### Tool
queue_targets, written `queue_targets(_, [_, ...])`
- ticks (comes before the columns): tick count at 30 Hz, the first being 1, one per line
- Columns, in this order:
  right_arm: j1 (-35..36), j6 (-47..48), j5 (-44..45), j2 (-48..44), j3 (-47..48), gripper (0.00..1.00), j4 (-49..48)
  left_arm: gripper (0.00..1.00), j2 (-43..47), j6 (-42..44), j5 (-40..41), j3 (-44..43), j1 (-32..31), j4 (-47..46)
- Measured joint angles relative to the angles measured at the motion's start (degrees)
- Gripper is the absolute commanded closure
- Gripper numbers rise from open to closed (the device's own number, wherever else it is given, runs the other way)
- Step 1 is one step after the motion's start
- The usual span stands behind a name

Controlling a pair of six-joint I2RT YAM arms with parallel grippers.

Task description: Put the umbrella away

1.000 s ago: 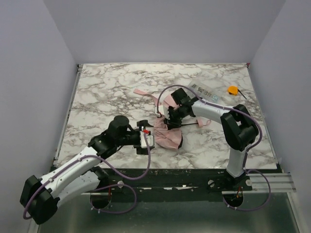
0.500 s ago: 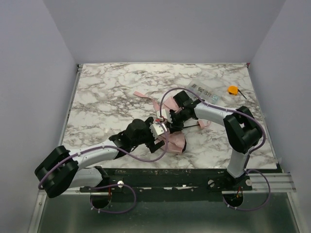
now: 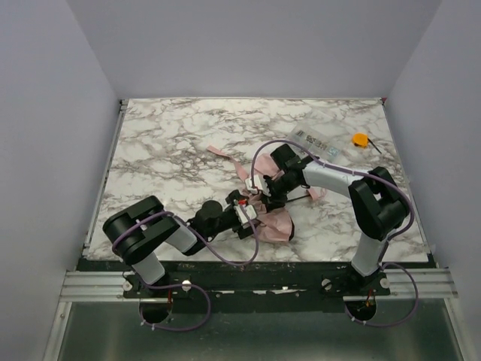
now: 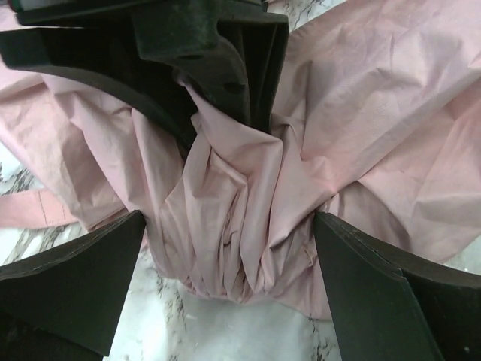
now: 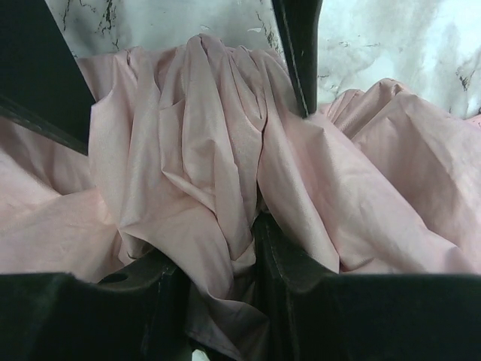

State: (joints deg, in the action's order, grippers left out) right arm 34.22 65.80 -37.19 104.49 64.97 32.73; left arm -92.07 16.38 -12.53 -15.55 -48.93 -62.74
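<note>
The umbrella lies crumpled near the table's front centre, its pale pink fabric bunched, with its thin dark shaft pointing right. My right gripper is shut on a fold of the fabric, seen pinched between its fingers in the right wrist view. My left gripper is open, and its two fingers straddle the same fabric bunch from the opposite side, low over the marble. The right gripper's dark fingers show just beyond the bunch.
A clear labelled plastic packet and a small orange object lie at the back right. A loose pink strap trails left of the umbrella. The table's front edge runs close in front of the left gripper.
My left arm has swung right and folded in, bringing its open gripper up to the umbrella fabric. The right gripper has kept its hold and shifted slightly right.
</note>
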Motion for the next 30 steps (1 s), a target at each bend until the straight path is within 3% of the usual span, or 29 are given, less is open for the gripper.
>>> queue_targets(4, [-0.17,0.33,-0.61,-0.04,-0.15,0.73,0.33,0.06,-5.05,0.15,-0.46,-0.31,-0.63,-5.25])
queue_targets(7, [-0.24,0.50,-0.85,-0.04,-0.15,0.69,0.66,0.19,-8.59,-0.07,-0.59,-0.33,-0.92,-8.94])
queue_targets(10, [-0.46,0.68,-1.18,-0.13,-0.15,0.64,1.40,0.46,-10.60,-0.90,-0.57,-0.61,-1.46,-11.06])
queue_targets(12, [-0.63,0.68,-1.31,-0.33,-0.13,0.54,2.64,0.66,-11.58,-1.70,-0.11,-1.86,-1.55,-10.27])
queue_targets(16, [-1.25,0.63,-1.27,-1.18,0.13,0.33,5.53,0.87,-12.83,-3.10,-0.17,-3.89,-1.90,-8.22])
queue_targets(21, [-3.19,0.20,-0.15,-5.16,1.68,0.17,8.07,0.93,-12.94,-5.31,-0.61,-4.44,-2.51,-8.09])
queue_targets(30, [-3.87,1.66,-6.62,-17.11,5.20,0.00,16.20,0.93,-14.27,-7.04,-1.66,-7.91,-2.64,-5.60])
